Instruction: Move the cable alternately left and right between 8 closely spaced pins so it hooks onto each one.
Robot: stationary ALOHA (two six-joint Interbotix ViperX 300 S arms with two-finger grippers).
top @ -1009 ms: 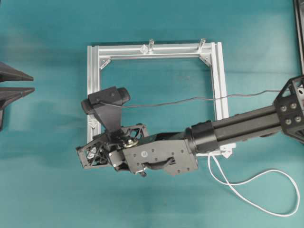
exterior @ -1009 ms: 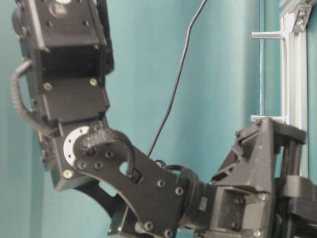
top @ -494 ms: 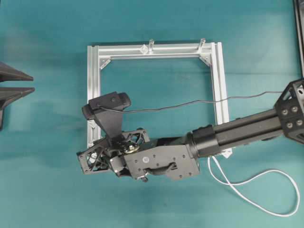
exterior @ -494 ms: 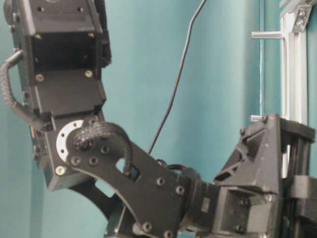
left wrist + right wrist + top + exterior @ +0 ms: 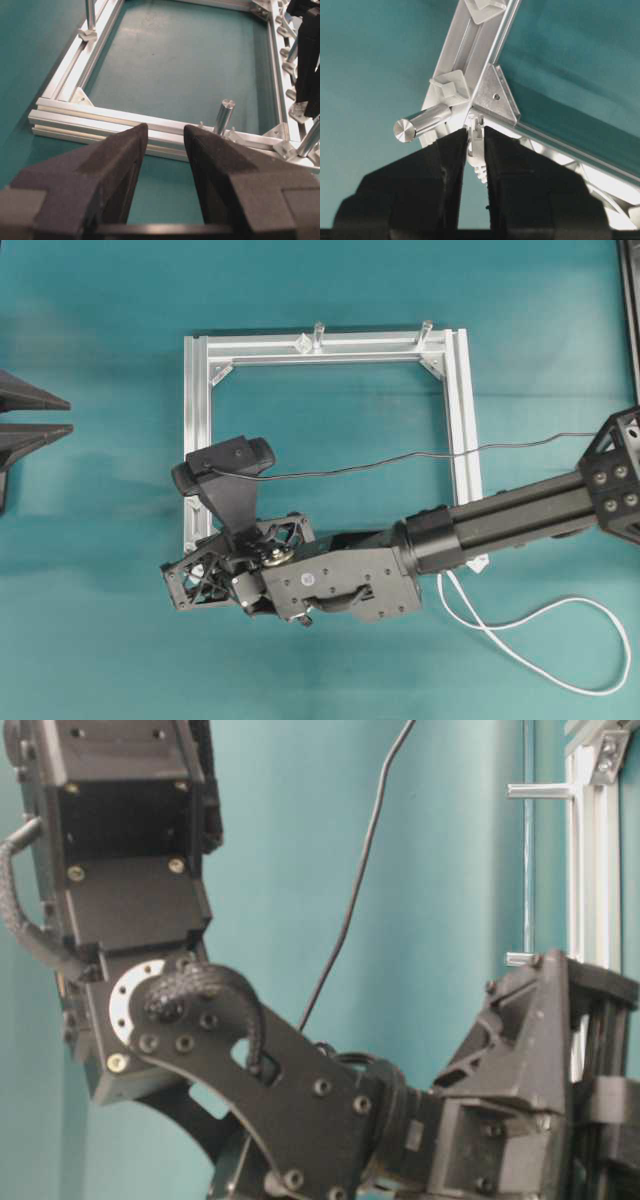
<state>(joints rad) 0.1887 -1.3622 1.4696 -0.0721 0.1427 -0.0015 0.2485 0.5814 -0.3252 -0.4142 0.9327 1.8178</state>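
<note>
Two right gripper (image 5: pixel 476 142) fingers pinch the cable (image 5: pixel 476 145) plug beside the frame (image 5: pixel 495 97) corner.

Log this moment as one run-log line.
right gripper: shut on cable plug at frame corner | left gripper: open, empty | cable: along frame rail among pins, slack loop on table

We see a frame (image 5: pixel 325 345) of brushed, pale aluminium with grooved rails; its posts (image 5: pixel 223 116) are polished metal, smooth and shiny; the pins (image 5: pixel 451 84) look like translucent whitish plastic; the table (image 5: pixel 330 280) is matt teal; the right gripper (image 5: pixel 476 150) has black matt pads, faintly grainy; the cable (image 5: pixel 540 645) is smooth white plastic.
</note>
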